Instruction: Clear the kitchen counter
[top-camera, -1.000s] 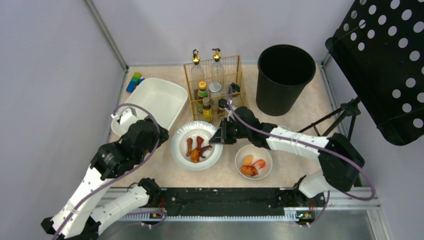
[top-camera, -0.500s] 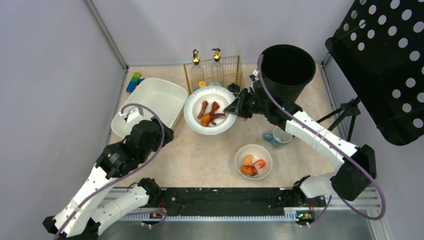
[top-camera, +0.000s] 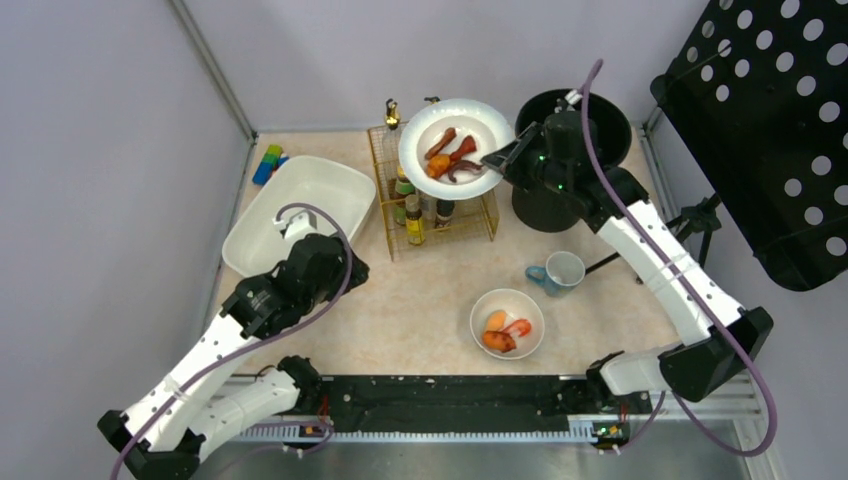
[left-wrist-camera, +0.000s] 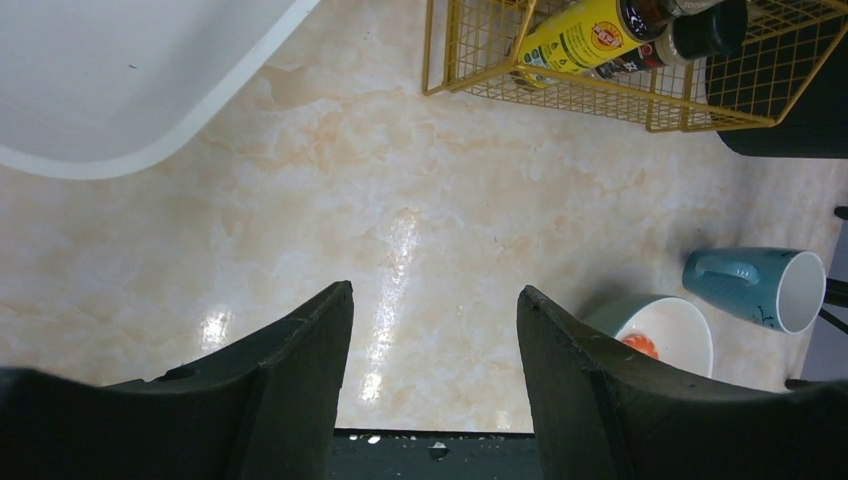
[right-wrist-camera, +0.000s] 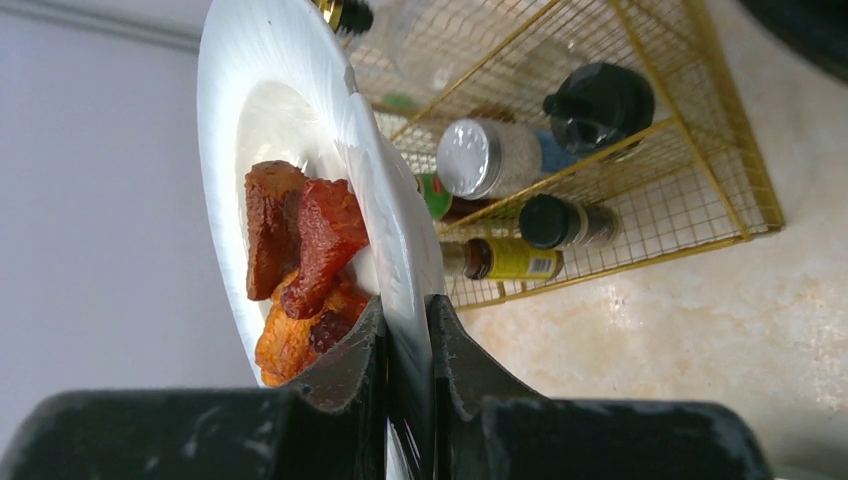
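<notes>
Grey walls close the left and far edges of the surface (top-camera: 420, 300), a black rail runs along its near edge, and a tripod leg reaches in at the right. The surface is a flat beige-peach slab with faint marbled veins, and it shines with glare in the left wrist view. Its widest bare stretch runs down the middle, from the tub (top-camera: 310, 200) at the far left to the bowl (top-camera: 475, 320) near the front. The left tool (left-wrist-camera: 435, 295) hangs over this stretch with its fingers spread and nothing between them. A gold wire rack (top-camera: 470, 222) of bottles stands at the far middle, with a black bin (top-camera: 545, 205) just beside it on the right. Only a narrow strip of bare surface shows between them. A mug (top-camera: 560, 272) stands upright between the bin and the bowl. Coloured blocks (top-camera: 268, 163) sit in the far left corner beside the tub. The right tool (top-camera: 500, 158) is clenched on the rim of a white plate (top-camera: 490, 115) of browned food. It holds the plate in the air above the rack, close to the bin's rim.
</notes>
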